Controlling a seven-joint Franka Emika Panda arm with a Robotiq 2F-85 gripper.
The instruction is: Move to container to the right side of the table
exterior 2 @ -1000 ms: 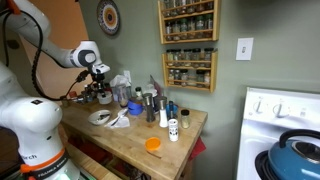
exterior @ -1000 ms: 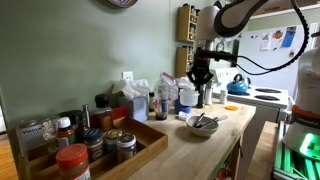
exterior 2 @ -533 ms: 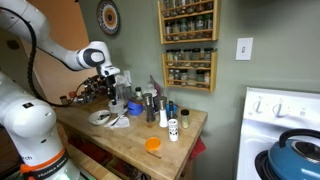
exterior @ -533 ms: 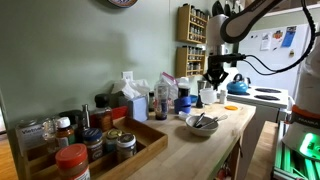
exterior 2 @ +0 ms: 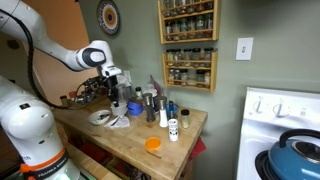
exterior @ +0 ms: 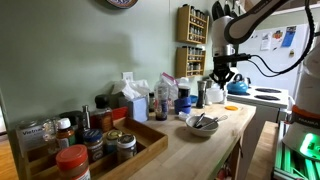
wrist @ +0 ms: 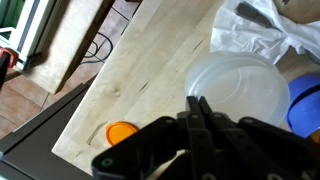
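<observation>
Closest to the wrist camera, the gripper (wrist: 200, 108) is clenched, its two fingers pressed together with only the container's thin rim between them. Just beyond the fingertips and slightly to their right is the one container (wrist: 245, 88), round and translucent, held above the surface (wrist: 150, 70). The fingertips overlap its near rim in the wrist view, and they grip it there.

Left of the gripper lies one orange lid (wrist: 122, 132), flat on the wood and well apart from the container. The wood between that lid and the container is bare, the widest open stretch in view. Farther left the surface ends in a straight edge, with floor (wrist: 25, 105) below it.

On the far side of the container lies one crumpled plastic bag (wrist: 262, 30), close against its rim. To the gripper's right, one blue round item (wrist: 306, 105) sits just beside the container.

In an exterior view the gripper (exterior: 218, 80) hangs low over the surface (exterior: 215, 138), with one white bowl (exterior: 201, 124) near it.
</observation>
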